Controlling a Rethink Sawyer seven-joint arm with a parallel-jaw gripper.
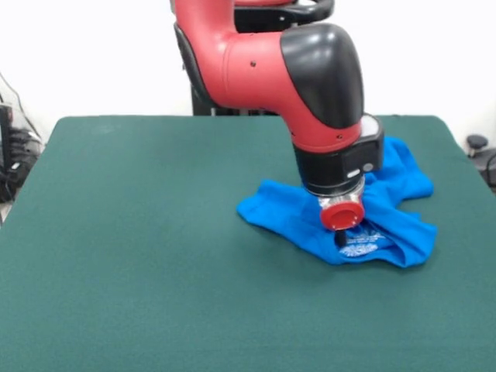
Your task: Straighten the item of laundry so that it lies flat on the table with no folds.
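Where the pincer (342, 239) is pressed down into the crumpled cloth, its tips are hidden, so it cannot be told whether it is open or closed on fabric. Around it the item of laundry (291, 213) is bunched into a low heap, with folds doubled over and only part of a white print shown. It is placed near the right edge of the tabletop (139, 256), its long axis roughly along the far edge. Most flattening is judged undone.
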